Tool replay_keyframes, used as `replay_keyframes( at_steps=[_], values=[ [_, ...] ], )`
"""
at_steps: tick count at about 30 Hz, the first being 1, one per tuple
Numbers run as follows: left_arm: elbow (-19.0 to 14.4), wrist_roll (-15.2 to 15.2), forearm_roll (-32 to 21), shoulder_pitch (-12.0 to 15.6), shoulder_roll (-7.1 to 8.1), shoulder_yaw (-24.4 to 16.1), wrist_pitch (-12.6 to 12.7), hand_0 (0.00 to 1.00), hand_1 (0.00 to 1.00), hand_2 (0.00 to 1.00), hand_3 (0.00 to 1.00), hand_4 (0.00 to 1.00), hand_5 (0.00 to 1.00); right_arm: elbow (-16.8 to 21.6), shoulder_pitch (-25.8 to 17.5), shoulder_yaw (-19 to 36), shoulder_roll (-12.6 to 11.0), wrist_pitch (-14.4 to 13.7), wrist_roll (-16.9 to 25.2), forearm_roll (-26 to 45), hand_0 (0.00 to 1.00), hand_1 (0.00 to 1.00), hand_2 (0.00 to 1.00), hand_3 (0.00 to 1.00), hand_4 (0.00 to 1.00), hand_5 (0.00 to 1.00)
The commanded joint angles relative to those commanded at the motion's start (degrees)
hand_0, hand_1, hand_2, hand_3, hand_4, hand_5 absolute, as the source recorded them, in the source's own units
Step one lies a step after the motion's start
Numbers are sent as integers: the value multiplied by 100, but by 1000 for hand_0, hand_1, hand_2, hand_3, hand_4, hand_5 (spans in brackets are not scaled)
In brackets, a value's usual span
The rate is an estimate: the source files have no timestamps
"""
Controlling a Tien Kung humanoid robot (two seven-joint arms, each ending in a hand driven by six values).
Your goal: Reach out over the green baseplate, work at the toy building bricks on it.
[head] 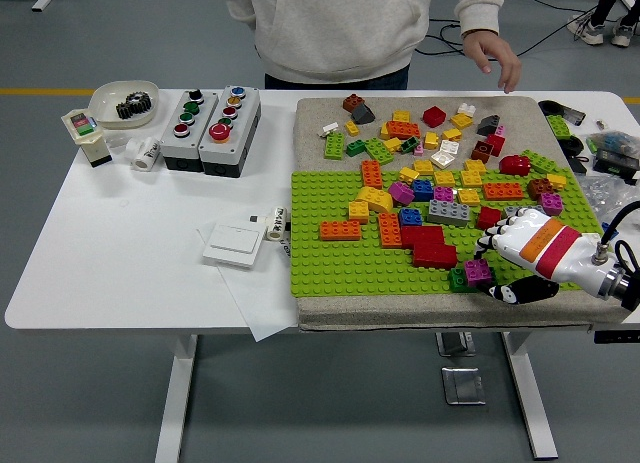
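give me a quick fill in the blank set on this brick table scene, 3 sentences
1. The right hand reaches over the near right part of the ____ baseplate.
2. The magenta brick by that hand sits on top of a ____ brick.
3. The two grey button boxes stand to the ____ of the baseplate in the picture.

Missing words: green; green; left

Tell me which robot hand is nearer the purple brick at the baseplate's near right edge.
Right. The right hand is at the purple brick, its fingers and thumb on either side of it on the green baseplate. The left hand is not in view.
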Motion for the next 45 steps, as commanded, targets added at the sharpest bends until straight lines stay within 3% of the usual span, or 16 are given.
replay_keyframes(
  at_steps=[45],
  values=[
    [3, 14, 33, 7, -7, -20, 5, 663, 751, 767, 582, 656, 606, -170, 33, 46, 99, 30, -9, -108, 374, 511, 586, 526, 710, 453]
  ],
)
